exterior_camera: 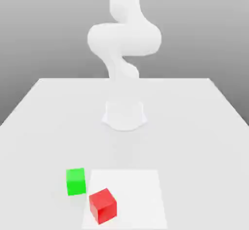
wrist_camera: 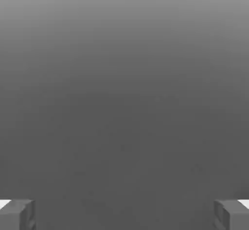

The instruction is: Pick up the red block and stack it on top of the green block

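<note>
The red block [exterior_camera: 102,206] lies on the white table near its front edge, turned slightly askew. Just behind it, toward the exterior view's left, the green block [exterior_camera: 76,181] rests on the table, close to the red one with a small gap between them. In the hand view my gripper [wrist_camera: 124,214] is open, its two grey fingertips [wrist_camera: 17,214] standing far apart with nothing between them and only plain grey background ahead. The white arm [exterior_camera: 124,39] rises from its round base [exterior_camera: 124,115] at the table's middle, well behind both blocks.
A brighter white rectangular patch [exterior_camera: 133,197] marks the table's front, under the red block. The table [exterior_camera: 194,126] stretches wide to both sides and back to the grey backdrop.
</note>
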Controlling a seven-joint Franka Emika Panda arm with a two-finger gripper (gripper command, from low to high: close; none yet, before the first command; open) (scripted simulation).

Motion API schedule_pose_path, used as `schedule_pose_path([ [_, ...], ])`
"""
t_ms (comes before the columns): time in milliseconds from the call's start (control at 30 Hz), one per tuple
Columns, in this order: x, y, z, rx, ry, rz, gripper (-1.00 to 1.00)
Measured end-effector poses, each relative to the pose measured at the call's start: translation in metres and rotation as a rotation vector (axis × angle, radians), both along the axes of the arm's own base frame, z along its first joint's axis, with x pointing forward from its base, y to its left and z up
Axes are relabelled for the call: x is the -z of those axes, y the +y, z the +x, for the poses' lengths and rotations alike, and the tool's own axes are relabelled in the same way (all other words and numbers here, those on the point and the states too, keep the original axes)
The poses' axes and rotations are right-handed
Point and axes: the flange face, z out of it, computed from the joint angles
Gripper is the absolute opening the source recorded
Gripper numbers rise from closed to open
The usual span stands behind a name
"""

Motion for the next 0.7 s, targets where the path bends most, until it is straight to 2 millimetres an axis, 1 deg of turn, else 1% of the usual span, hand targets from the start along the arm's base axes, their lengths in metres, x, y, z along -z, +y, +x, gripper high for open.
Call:
schedule_pose_path([
  [67, 0.036, -0.005, 0.026, 0.046, 0.068, 0.072, 0.00],
  [167, 0.092, -0.010, 0.058, 0.123, 0.168, 0.161, 0.00],
  [267, 0.150, -0.014, 0.081, 0.212, 0.267, 0.232, 0.00],
  [333, 0.189, -0.016, 0.093, 0.278, 0.332, 0.269, 0.00],
  [400, 0.229, -0.018, 0.100, 0.349, 0.394, 0.299, 0.00],
  [500, 0.288, -0.021, 0.106, 0.463, 0.482, 0.328, 0.00],
  [600, 0.345, -0.027, 0.104, 0.588, 0.561, 0.339, 0.00],
  [700, 0.399, -0.034, 0.095, 0.721, 0.626, 0.332, 0.00],
])
